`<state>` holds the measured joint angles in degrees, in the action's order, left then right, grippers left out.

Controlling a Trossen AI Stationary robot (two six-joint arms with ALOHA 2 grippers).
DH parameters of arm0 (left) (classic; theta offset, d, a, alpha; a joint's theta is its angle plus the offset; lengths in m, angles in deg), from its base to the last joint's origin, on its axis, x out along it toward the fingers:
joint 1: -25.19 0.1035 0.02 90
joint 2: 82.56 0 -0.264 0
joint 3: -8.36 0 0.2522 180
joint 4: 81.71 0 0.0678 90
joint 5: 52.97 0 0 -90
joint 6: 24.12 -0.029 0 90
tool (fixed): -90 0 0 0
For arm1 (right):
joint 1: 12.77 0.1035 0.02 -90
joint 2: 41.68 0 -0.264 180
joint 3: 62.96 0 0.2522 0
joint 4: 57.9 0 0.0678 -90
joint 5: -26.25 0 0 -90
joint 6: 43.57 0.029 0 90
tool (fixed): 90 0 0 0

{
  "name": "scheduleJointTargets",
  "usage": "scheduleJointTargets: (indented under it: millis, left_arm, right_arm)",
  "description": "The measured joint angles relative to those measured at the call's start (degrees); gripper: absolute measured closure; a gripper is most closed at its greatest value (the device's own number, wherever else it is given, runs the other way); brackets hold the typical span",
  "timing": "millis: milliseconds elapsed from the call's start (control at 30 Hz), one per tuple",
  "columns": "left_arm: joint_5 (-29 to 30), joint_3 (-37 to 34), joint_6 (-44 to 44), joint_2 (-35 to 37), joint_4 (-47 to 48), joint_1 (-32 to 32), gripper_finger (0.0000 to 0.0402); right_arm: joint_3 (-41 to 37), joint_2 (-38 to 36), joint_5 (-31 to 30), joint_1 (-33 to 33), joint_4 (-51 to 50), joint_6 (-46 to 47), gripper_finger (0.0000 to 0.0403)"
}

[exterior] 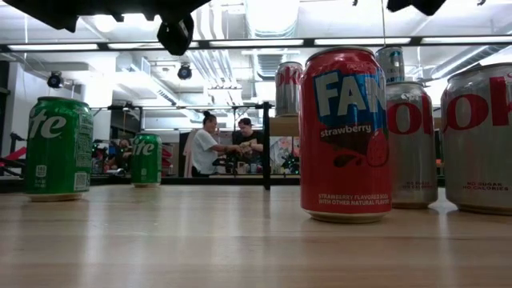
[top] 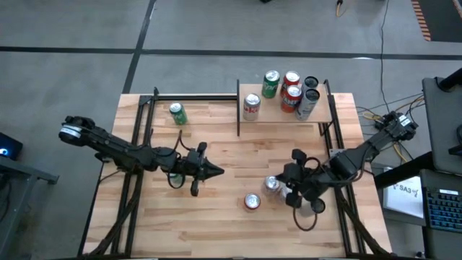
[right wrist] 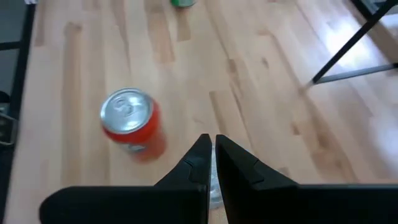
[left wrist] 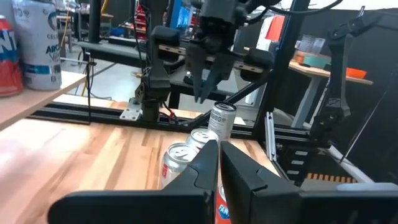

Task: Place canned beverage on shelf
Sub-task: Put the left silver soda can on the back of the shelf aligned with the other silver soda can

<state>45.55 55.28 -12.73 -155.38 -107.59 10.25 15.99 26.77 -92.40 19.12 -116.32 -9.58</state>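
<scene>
High view: right gripper point(top: 290, 193) clenched, empty, above a silver can point(top: 272, 185) right of the worktop's point(top: 224, 217) centre; left gripper point(top: 216, 171) clenched mid-worktop, holding nothing.

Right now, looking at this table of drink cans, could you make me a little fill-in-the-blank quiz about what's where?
1. The cans standing on the shelf number ____.
2. The lone can on the table beside the shelf is coloured ____.
3. The fingers of the left end effector are ____.
4. The right end effector hovers just above a ____ can near the red can.

Missing words: six; green; shut; silver
</scene>
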Motion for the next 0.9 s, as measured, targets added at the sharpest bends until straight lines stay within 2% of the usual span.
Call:
scheduleJointTargets:
  millis: [233,500,633,767,900]
  left_arm:
    - [0.1,0.0,-3.8,0.0,-1.0,0.0,0.0400]
    - [0.1,0.0,-7.5,0.0,-1.1,0.1,0.0400]
    - [1.6,0.4,-9.1,0.0,-1.0,0.1,0.0400]
    - [2.1,0.5,-9.6,0.0,-1.0,0.2,0.0400]
    - [2.2,0.6,-11.4,0.0,-1.0,0.2,0.0400]
  right_arm:
    - [-0.1,3.7,-0.1,-3.5,0.7,-3.9,0.0390]
    - [2.2,9.2,1.9,-3.8,-0.7,-10.7,0.0381]
    - [5.3,10.5,3.4,-3.8,-1.7,-11.3,0.0339]
    - [7.0,11.2,3.4,-3.8,-3.0,-10.6,0.0271]
    - [8.7,12.3,3.4,-3.8,-6.8,-1.3,0.0191]
